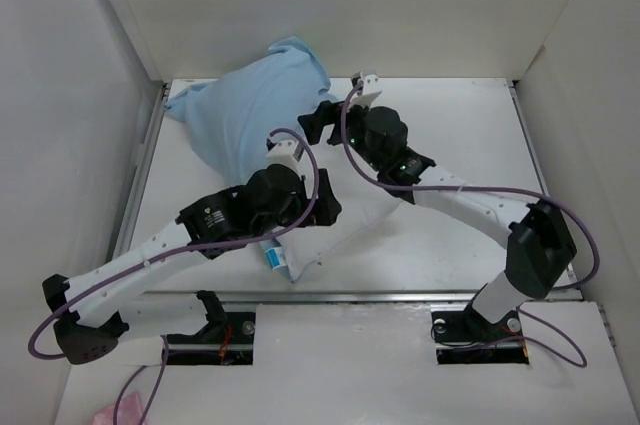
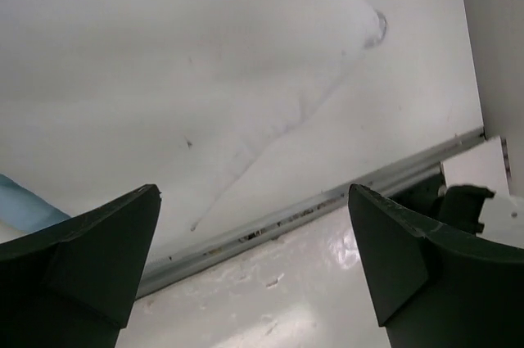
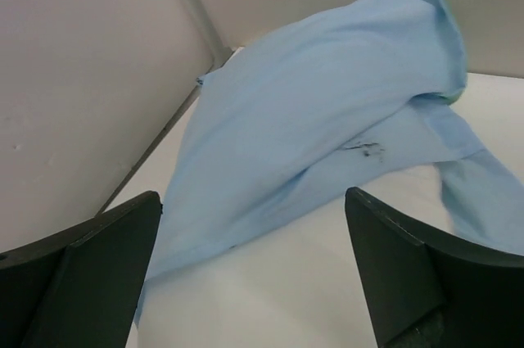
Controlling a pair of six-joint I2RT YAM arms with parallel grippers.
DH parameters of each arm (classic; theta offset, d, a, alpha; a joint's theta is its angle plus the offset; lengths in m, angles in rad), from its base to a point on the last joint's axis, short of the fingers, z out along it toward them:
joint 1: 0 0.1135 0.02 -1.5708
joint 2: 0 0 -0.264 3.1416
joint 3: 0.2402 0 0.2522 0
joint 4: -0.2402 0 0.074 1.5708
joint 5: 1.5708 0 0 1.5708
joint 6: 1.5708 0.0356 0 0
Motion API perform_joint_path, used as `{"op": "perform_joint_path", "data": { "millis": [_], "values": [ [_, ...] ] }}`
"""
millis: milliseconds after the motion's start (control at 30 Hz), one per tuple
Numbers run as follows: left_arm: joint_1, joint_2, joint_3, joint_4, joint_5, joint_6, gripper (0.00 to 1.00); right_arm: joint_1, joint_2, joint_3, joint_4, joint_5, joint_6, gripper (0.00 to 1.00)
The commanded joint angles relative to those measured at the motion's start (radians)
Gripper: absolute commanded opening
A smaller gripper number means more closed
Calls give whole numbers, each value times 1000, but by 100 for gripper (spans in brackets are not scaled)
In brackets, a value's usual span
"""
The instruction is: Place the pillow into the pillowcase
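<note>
The light-blue pillowcase lies bunched at the back left, partly drawn over the far end of the white pillow. The pillow's near corner with a small blue tag reaches toward the front edge. My left gripper hovers over the pillow's near part, open, with nothing between its fingers; the pillow fills that view's upper half. My right gripper is open just above the pillowcase's edge; its view shows pillowcase ahead and pillow below the open gripper.
White enclosure walls close in the table on the left, back and right. A metal rail runs along the table's front edge, by the arm bases. A pink scrap lies off the table at the bottom left.
</note>
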Motion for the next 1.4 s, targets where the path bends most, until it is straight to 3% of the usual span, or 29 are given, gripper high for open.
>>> {"op": "perform_joint_path", "data": {
  "millis": [0, 33, 133, 333, 500, 567, 767, 867, 1033, 1100, 1233, 1367],
  "values": [
    [16, -1, 78, -30, -196, -32, 100, -63, -38, 66, -237, -20, -14, 99],
    [26, -1, 78, -41, -260, -46, 100, -88, -29, 66, -256, -20, 16, 99],
    [131, 68, 67, -21, -281, -61, 100, -207, 20, 80, -306, -153, 64, 98],
    [357, 340, 99, 51, -129, -3, 100, -292, 68, 17, -316, -337, 64, 94],
    [436, 514, 168, 80, -39, 64, 100, -292, 129, -55, -316, -499, 40, 82],
    [465, 574, 211, 80, -39, 77, 98, -292, 129, -92, -307, -598, 40, 82],
    [502, 614, 306, 45, -55, 136, 94, -65, 68, -147, -333, -624, -104, 82],
    [502, 614, 374, -52, -191, 124, 96, 41, 45, -128, -355, -613, -125, 82],
    [501, 473, 352, -92, -284, 138, 100, 29, -21, -42, -427, -425, -125, 83],
    [478, 430, 329, -92, -284, 138, 100, -9, -55, -20, -469, -365, -59, 84],
    [364, 376, 288, -102, -298, 169, 100, -225, -128, -40, -503, -381, 79, 86],
    [168, 400, 275, -102, -327, 204, 100, -400, -182, -124, -478, -417, 151, 87]
  ]
}}
